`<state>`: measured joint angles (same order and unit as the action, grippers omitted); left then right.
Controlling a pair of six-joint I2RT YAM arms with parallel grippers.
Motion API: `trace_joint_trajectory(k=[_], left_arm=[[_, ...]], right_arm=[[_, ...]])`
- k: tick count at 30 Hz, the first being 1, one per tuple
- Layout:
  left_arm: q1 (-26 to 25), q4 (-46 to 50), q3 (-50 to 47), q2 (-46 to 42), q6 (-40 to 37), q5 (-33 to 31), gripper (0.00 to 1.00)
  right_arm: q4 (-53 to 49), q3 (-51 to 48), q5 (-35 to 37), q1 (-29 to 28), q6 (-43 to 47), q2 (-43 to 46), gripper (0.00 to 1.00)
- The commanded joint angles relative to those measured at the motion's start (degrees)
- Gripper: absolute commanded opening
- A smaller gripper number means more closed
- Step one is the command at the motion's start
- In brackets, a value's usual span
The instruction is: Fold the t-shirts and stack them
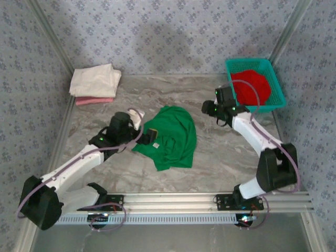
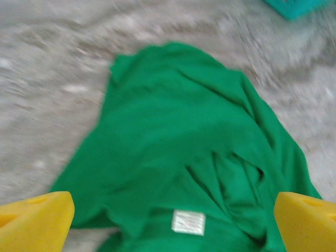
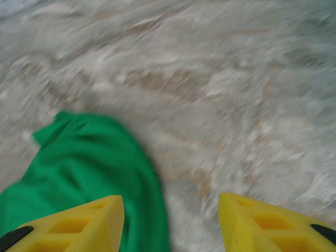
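1. Two folded t-shirts lie stacked at the far left corner of the table (image 1: 220, 157), the cream-white t-shirt (image 1: 95, 79) on top of the pink t-shirt (image 1: 94, 101). I judge that half of the job done.
2. The left gripper (image 2: 173, 210) is wide open and grasps nothing. It hovers at the left edge of the green t-shirt (image 1: 170, 136), with its yellow fingers (image 2: 37, 220) spread to either side of the white neck label (image 2: 188, 221).
3. The green t-shirt lies crumpled and creased in the middle of the table, unfolded, with one side bunched over itself. This looks like the step in hand: laying this shirt out before folding it.
4. The right gripper (image 3: 170, 205) stands parted with nothing between its fingers, above bare marble just beside the shirt's right edge. Whether one finger brushes the cloth I cannot tell, as its wrist view is blurred.
5. The red t-shirt (image 1: 252, 86) sits bundled in the teal mesh basket (image 1: 279, 98) at the far right, waiting its turn.
6. Next, I judge, each gripper needs to pinch an edge of the green shirt on its own side and draw it flat. The thin cloth calls for low, firm pinches, or a layer beneath may come up too.
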<state>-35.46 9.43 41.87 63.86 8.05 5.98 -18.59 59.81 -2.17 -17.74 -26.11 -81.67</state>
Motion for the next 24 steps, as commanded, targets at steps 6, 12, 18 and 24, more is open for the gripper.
trace_joint_trajectory(k=[6,12,18,24], left_arm=[[2.7,-1.3,-6.5,2.1,1.7,-2.8,0.97],[5.0,-7.6,-6.5,8.9,0.5,-0.4,0.89],[5.2,-14.1,-7.0,15.2,-0.6,-0.5,0.80],[6.2,-16.9,-5.2,20.3,-1.2,-0.5,0.37]], right_arm=[[13.7,-17.5,-12.5,-14.5,3.2,10.7,0.57],[16.9,-20.0,-12.7,-21.4,4.1,3.1,0.60],[19.0,-18.6,-8.3,-26.3,4.2,-3.5,0.60],[19.2,-16.7,-4.2,-26.1,4.1,-7.0,0.29]])
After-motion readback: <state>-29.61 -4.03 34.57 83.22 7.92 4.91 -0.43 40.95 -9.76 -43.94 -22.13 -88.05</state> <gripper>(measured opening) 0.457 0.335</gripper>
